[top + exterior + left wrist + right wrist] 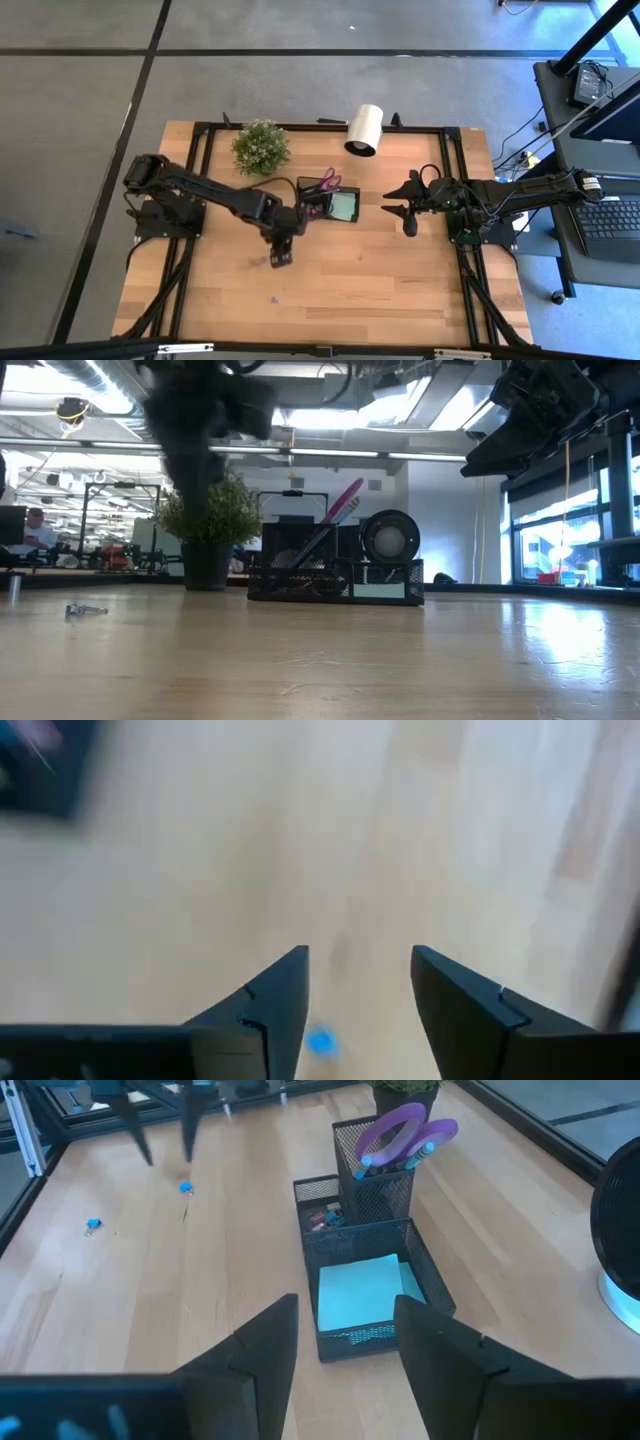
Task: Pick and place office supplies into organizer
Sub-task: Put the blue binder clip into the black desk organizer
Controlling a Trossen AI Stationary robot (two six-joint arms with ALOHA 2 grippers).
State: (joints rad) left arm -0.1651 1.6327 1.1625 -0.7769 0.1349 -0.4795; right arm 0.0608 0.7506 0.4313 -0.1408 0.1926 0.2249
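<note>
From above, I have the left gripper [282, 255] hanging below the small black wire-mesh organizer [330, 203] at frame centre, over a tiny clip on the pale wooden table [380, 290]. The purple-handled scissors [327, 181] and the light green square sticky-note pad [346, 206] already sit in the organizer. The right gripper [402, 209] waits to the organizer's right, near it.

At table height, a small metal clip [86, 610] lies at the frame's left, well apart from the organizer, with the dark arm blurred above it.

Through the left wrist camera, my two dark fingers [270, 1015] stand spread with nothing between them; a small blue clip [320, 1042] shows at the inner edge of one finger, low in the frame. I judge it off-centre: closing from here would shut on air, still well above the table.

From the right wrist camera, that arm's fingers [262, 1350] stand parted and empty in front of the pad's compartment. A second blue clip [93, 1226] lies at left; a sweep there could scatter it.
</note>
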